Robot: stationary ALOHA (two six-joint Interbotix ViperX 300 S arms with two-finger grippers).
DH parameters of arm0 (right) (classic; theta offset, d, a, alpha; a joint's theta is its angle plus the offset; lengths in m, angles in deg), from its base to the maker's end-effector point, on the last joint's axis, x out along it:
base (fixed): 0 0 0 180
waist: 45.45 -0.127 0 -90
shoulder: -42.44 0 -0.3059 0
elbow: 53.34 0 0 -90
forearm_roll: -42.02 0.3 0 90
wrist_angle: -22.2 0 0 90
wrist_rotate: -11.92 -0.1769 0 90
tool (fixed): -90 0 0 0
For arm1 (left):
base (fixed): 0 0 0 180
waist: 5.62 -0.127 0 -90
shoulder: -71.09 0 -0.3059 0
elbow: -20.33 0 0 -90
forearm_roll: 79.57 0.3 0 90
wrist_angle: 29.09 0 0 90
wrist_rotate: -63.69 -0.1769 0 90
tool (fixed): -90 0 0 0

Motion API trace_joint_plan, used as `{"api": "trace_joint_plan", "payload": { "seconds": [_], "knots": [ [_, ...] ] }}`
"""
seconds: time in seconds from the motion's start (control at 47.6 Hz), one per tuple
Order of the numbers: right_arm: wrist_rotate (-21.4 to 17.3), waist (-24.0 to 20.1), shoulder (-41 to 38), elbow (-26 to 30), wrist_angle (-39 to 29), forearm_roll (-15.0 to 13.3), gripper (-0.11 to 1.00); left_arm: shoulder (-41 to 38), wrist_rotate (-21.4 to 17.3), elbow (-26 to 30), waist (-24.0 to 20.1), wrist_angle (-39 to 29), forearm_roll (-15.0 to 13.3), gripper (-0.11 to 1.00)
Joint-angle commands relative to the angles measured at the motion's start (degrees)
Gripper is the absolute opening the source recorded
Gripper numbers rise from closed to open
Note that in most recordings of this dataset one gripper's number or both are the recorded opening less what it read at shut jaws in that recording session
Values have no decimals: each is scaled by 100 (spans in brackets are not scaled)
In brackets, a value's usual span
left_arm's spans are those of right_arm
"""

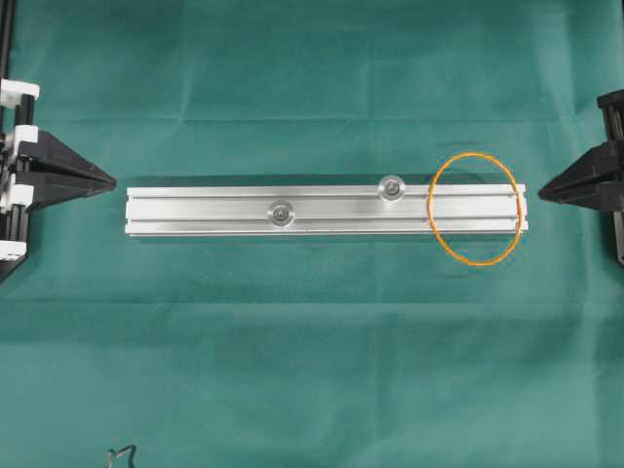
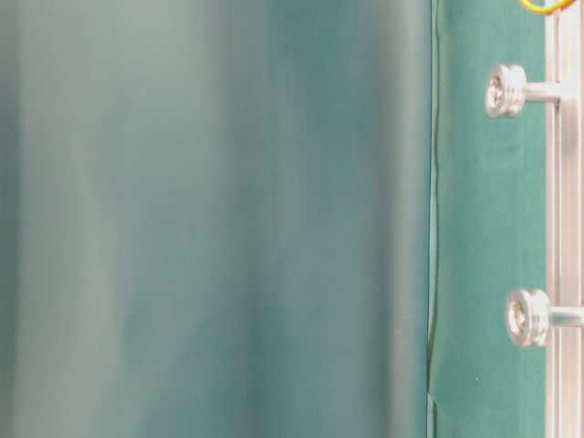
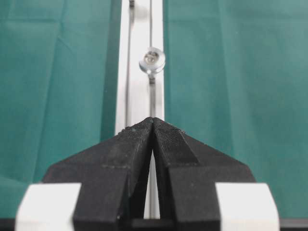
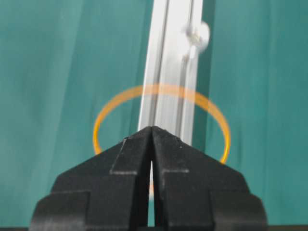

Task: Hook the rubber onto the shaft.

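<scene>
The rubber (image 1: 432, 222) is a thin orange loop lying flat over the right end of the silver aluminium rail (image 1: 195, 212); in the right wrist view the rubber (image 4: 111, 107) circles the rail just beyond my fingertips. Two silver shafts stand up from the rail: one shaft (image 1: 281, 211) near its middle and another shaft (image 1: 392, 186) further right, neither touching the loop. My left gripper (image 1: 114, 182) hovers shut just off the rail's left end, holding nothing. My right gripper (image 1: 540, 192) is shut and empty, just off the rail's right end.
Green cloth (image 1: 312, 370) covers the whole table. The table-level view shows the two shafts (image 2: 505, 90) (image 2: 527, 317) sticking out sideways from the rail at the right edge, with a blurred green fold filling the left.
</scene>
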Motion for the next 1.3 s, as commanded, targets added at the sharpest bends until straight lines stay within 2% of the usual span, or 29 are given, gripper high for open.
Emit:
{"api": "trace_joint_plan", "payload": {
  "seconds": [0.0, 0.168, 0.442, 1.283],
  "knots": [
    [-26, 0, -141, 220, -571, 9, 3, -53, 0, 158, 9, 35, 18, 0],
    [-35, 0, -264, 299, -1468, 0, 3, -53, 0, 158, 9, 26, 18, 0],
    [-53, 0, -272, 387, -2312, -9, 3, -53, 0, 158, 9, 26, 18, 0],
    [-53, 0, -343, 378, -2452, -97, 3, -53, 0, 158, 9, 26, 9, 0]
  ]
}}
